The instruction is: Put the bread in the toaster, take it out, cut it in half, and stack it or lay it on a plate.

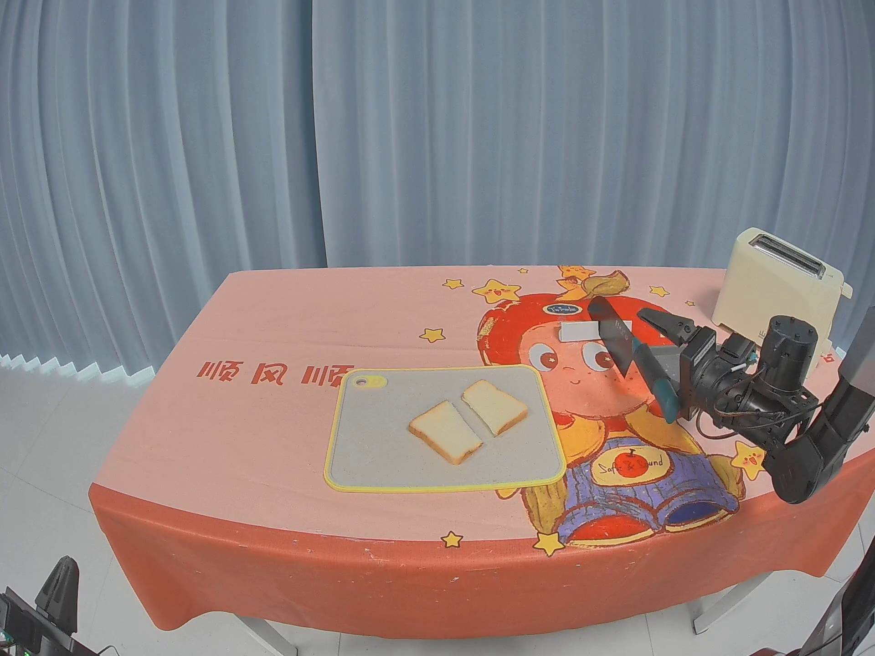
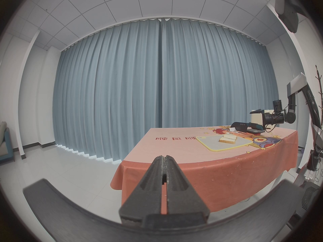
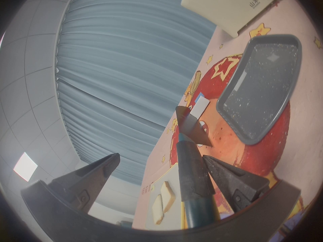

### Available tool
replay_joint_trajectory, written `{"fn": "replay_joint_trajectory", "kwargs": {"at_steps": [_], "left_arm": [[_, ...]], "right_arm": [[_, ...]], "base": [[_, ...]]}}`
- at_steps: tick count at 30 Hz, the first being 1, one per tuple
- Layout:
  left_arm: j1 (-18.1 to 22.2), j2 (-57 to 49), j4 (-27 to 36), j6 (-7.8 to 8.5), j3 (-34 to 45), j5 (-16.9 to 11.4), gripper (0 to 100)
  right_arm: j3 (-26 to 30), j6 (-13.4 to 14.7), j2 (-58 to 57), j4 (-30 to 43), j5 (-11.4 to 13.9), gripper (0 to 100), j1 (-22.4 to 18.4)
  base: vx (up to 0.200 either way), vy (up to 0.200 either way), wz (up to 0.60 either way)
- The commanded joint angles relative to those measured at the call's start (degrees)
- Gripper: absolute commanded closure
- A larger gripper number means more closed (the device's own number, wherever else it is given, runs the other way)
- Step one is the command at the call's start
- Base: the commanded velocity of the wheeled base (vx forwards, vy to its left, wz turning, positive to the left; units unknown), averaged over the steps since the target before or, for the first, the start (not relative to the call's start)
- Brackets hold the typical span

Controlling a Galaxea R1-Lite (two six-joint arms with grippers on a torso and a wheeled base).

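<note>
Done cutting, judging by two halves on board. Seemingly releasing knife: right fingers wide apart, left fingers closed, empty. Next: lifting halves gently onto plate.

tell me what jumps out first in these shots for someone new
One pale bread half lies beside the other bread half on the grey, yellow-rimmed cutting board mid-table. To the right, the right claw is open, with a dark-bladed, teal-handled knife by one finger. The cream toaster stands behind it at the table's far right corner.
</note>
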Motion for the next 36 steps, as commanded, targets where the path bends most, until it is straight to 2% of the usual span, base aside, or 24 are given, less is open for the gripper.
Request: {"fn": "replay_joint_trajectory", "kwargs": {"at_steps": [1,4,26,27,32,36], "left_arm": [[0.0,0.1,0.0,0.02,1.0,0.0,100],[0.0,0.1,0.0,0.02,1.0,0.0,100],[0.0,0.1,0.0,0.02,1.0,0.0,100],[0.0,0.0,0.0,0.02,1.0,0.0,100],[0.1,0.1,0.0,0.02,1.0,0.0,100],[0.0,0.1,0.0,0.02,1.0,0.0,100]], "right_arm": [[0.1,-1.5,0.3,0.0,-1.4,0,0.6],[0.1,-2.2,0.3,-0.1,-2.0,0,0.9],[0.1,-2.9,1.7,-1.0,-2.1,0,1.0],[0.1,-4.4,1.5,-1.0,-2.5,0,1.0],[-0.3,-7.4,1.2,-1.0,-6.1,0,1.5],[-0.4,-9.0,0.2,-1.1,-7.0,0,1.5]], "base": [[0.0,0.0,0.0],[0.0,0.0,0.0],[0.0,0.0,0.0],[0.0,0.0,0.0],[0.0,0.0,0.0],[0.0,0.0,0.0]]}}
